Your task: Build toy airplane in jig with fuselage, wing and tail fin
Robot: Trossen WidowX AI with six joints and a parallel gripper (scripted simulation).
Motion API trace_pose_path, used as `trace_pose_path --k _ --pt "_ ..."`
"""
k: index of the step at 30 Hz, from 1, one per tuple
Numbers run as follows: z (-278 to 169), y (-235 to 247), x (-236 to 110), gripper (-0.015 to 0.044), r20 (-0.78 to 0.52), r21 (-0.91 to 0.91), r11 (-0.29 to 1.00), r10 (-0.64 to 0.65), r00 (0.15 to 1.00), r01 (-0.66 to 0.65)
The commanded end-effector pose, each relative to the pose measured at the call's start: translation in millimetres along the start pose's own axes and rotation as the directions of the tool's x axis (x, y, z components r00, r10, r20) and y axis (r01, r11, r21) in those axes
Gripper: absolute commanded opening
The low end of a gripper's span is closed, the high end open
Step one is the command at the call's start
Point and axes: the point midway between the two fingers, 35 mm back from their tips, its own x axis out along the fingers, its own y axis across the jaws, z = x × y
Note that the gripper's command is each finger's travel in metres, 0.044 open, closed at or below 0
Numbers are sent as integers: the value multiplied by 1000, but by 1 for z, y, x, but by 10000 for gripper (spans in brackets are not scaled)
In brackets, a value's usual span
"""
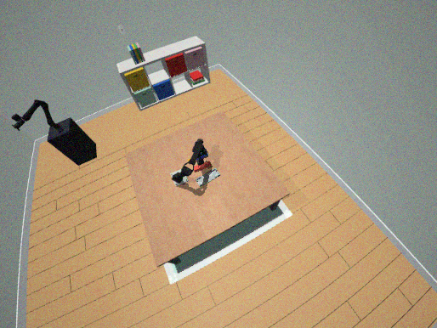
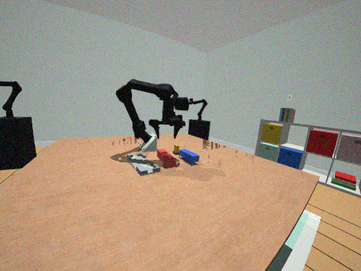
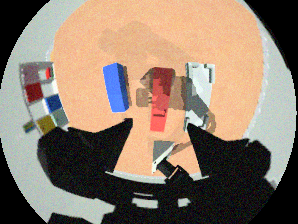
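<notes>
The red fuselage (image 2: 166,158) (image 3: 160,103) (image 1: 203,166) lies on the table (image 2: 175,217) just right of the grey jig (image 2: 143,164) (image 3: 198,75) (image 1: 209,176), whose cradle is empty. The blue wing (image 2: 189,155) (image 3: 116,87) lies on the table to the right of the fuselage. The small yellow tail fin (image 2: 176,148) stands behind them. My gripper (image 2: 166,133) (image 3: 160,123) is open and empty. It hangs well above the fuselage, fingers pointing down. In the top view the arm hides the wing and the fin.
A cube shelf (image 1: 166,72) (image 2: 309,147) with coloured bins stands off the table by the wall. Other black arms on black pedestals (image 1: 72,140) (image 2: 14,140) (image 2: 199,128) stand on the floor beyond the table edges.
</notes>
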Motion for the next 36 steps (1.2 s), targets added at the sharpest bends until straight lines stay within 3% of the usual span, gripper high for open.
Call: trace_pose_path --k 1,6,36 --pt "4 -3 2 440 14 -8 1000 -14 1000 15" --pt "5 -4 50 440 15 -7 1000 -16 1000 16" --pt "7 -5 102 440 15 -5 1000 -17 1000 17"
